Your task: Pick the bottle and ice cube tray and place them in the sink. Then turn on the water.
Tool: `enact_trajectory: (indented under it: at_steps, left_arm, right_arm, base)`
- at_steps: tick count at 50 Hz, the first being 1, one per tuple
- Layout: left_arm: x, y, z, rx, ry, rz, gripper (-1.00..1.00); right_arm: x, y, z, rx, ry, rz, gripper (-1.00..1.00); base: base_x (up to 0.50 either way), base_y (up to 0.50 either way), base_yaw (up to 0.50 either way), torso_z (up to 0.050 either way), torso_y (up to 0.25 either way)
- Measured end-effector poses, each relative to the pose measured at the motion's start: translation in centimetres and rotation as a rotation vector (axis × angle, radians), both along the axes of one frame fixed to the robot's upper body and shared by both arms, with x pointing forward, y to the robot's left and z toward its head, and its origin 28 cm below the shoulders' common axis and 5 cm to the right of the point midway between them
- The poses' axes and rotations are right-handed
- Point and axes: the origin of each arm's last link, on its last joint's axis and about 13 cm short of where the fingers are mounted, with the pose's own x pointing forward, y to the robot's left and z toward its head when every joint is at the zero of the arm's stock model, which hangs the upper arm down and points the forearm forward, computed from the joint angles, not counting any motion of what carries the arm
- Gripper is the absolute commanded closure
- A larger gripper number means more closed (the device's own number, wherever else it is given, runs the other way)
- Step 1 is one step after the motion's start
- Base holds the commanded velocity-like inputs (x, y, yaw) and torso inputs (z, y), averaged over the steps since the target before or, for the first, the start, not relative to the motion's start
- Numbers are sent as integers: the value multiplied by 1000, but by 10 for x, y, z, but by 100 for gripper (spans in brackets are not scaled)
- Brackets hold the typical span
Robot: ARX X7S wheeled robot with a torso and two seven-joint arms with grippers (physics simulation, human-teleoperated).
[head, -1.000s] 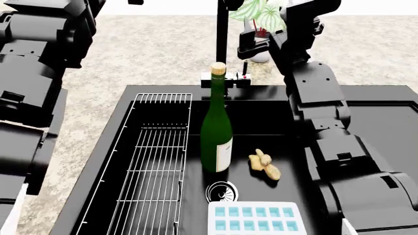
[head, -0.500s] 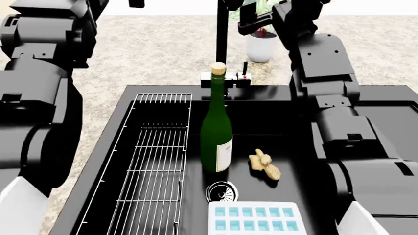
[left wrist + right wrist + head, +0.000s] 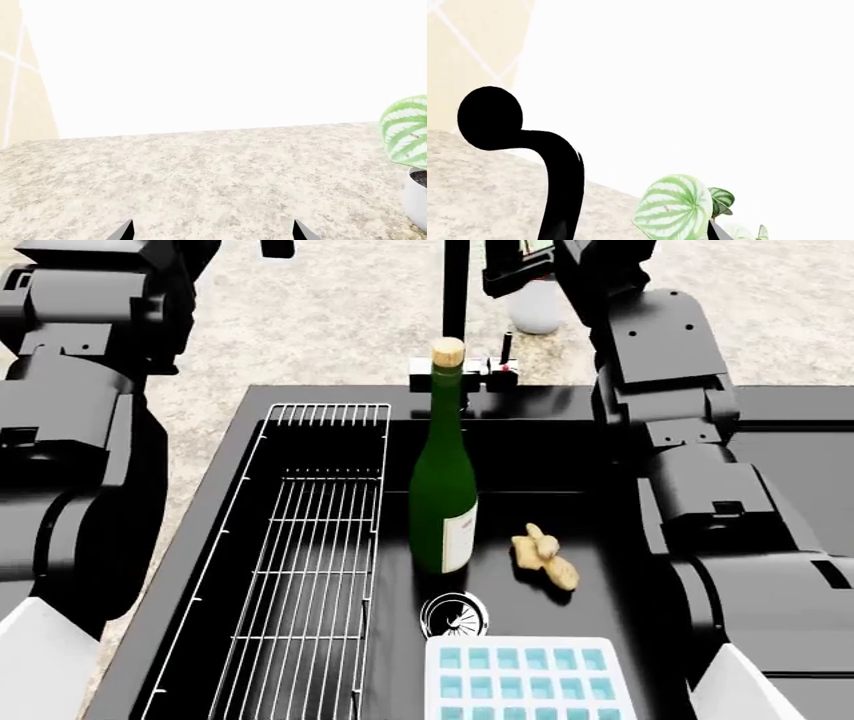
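Note:
The dark green bottle (image 3: pixel 445 495) stands upright in the black sink (image 3: pixel 561 475). The white ice cube tray (image 3: pixel 527 682) with light-blue cells lies flat on the sink floor at the near edge, just past the round drain (image 3: pixel 454 617). The black tap (image 3: pixel 455 290) rises behind the bottle from its lever base (image 3: pixel 497 368); no water shows. My left gripper (image 3: pixel 212 234) is open over bare countertop, holding nothing. My right gripper (image 3: pixel 630 235) is open, raised high beside the tap's curved neck (image 3: pixel 557 170), with only one fingertip (image 3: pixel 715 232) showing.
A wire rack (image 3: pixel 307 570) fills the sink's left half. A beige ginger-like lump (image 3: pixel 547 558) lies right of the bottle. A white pot (image 3: pixel 534 305) with a striped green plant (image 3: pixel 674 210) stands behind the tap. Both arms (image 3: pixel 80 390) (image 3: pixel 661 350) flank the sink.
My right arm has lifted from beside the tap's lever base up towards the tap's top. The head view has tilted down, showing more of the tray. Bottle and tray have not moved.

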Motion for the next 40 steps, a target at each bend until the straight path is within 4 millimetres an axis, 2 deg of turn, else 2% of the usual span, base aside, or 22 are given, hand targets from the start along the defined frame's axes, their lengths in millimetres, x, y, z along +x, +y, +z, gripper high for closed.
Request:
enact_trajectory:
  at_steps: [40]
  left_arm:
    - [0, 1, 1, -3, -5, 3, -100]
  right_arm:
    - [1, 1, -10, 7, 17, 1, -100]
  base:
    - [0, 0, 0, 0, -154]
